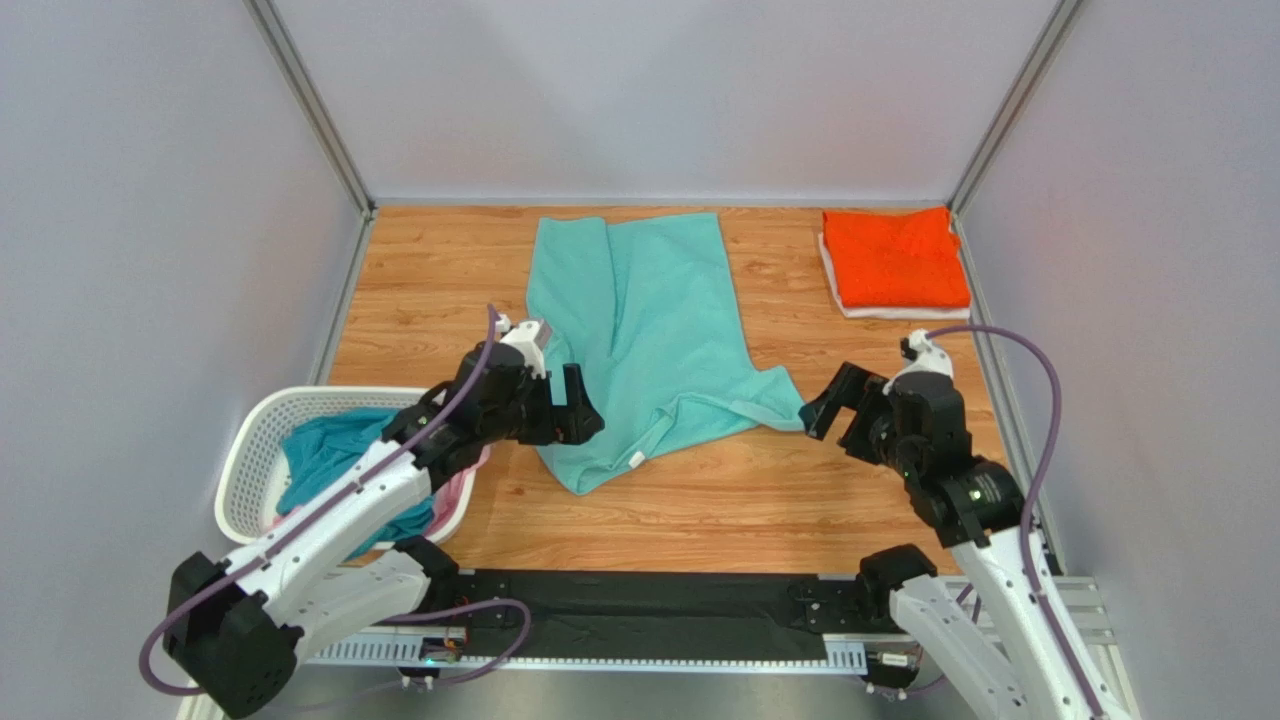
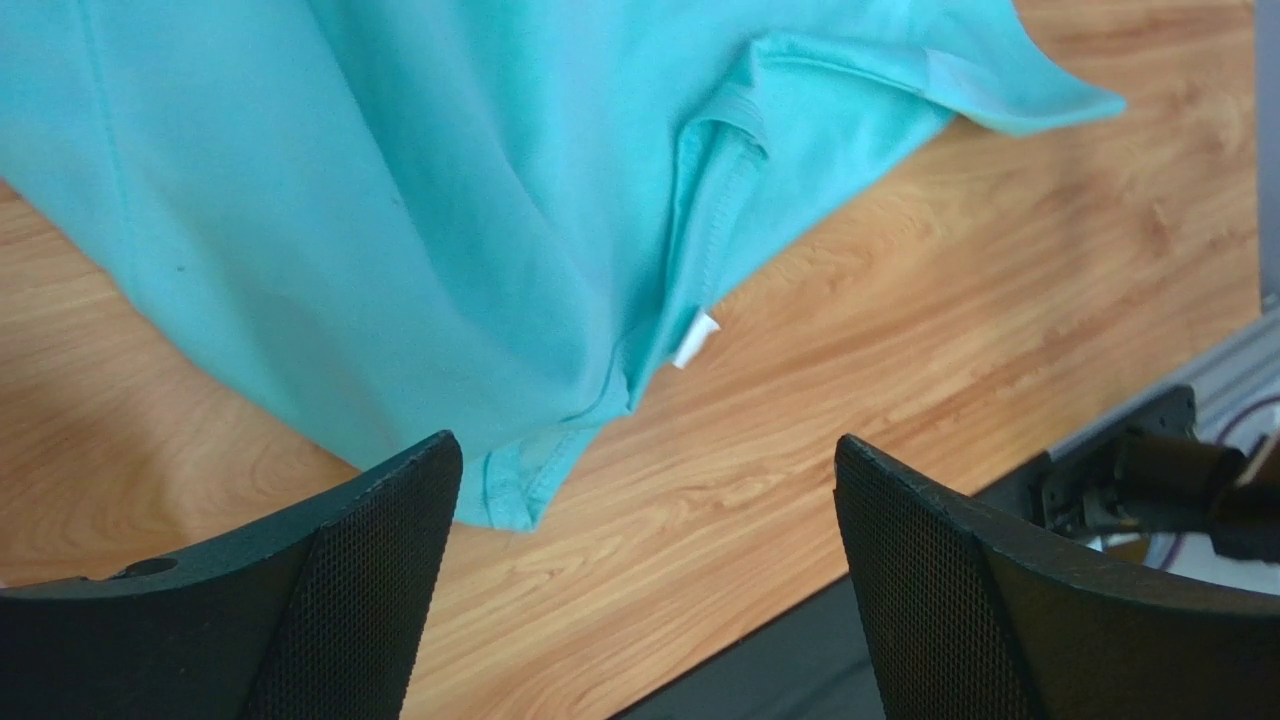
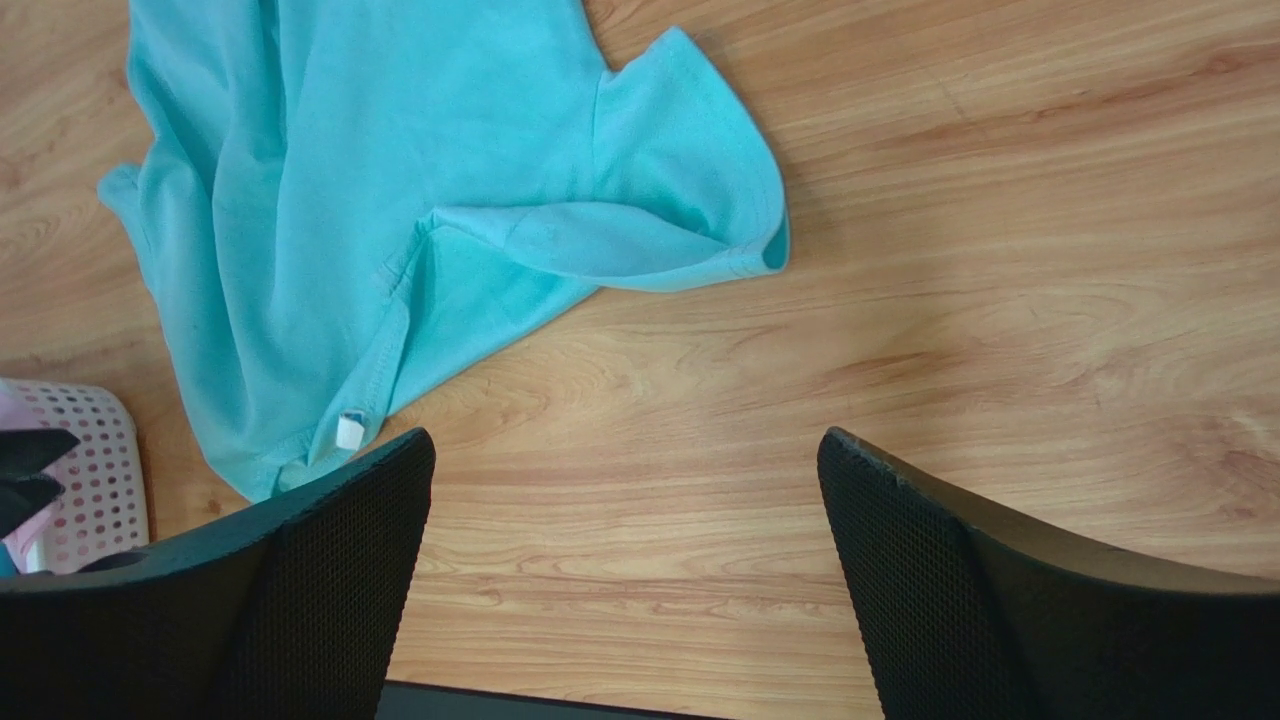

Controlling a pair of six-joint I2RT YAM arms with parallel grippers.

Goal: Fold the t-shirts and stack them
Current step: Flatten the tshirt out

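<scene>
A mint-teal shirt (image 1: pixel 646 338) lies rumpled and half spread in the middle of the wooden table (image 1: pixel 436 270), its body running toward 12 o'clock and its collar end bunched toward 6 o'clock, with one sleeve sticking out toward 4 o'clock. At the table's 2 o'clock corner a folded orange shirt (image 1: pixel 894 258) sits on top of a folded white shirt (image 1: pixel 872 311), whose edge shows beneath it. At 8 o'clock stands a white laundry basket (image 1: pixel 248 450) holding a darker teal-blue shirt (image 1: pixel 323 450) and a bit of pink cloth (image 1: pixel 451 503). The left gripper (image 1: pixel 579 408) hangs at the mint-teal shirt's 8 o'clock edge, jaws spread wide and gripping nothing; its wrist view shows the collar and a small white tag (image 2: pixel 694 339) just past the fingers (image 2: pixel 376 570). The right gripper (image 1: pixel 836 405) is just beside the sleeve tip at 4 o'clock, also spread wide and empty, with bare wood between its fingers (image 3: pixel 316 585).
</scene>
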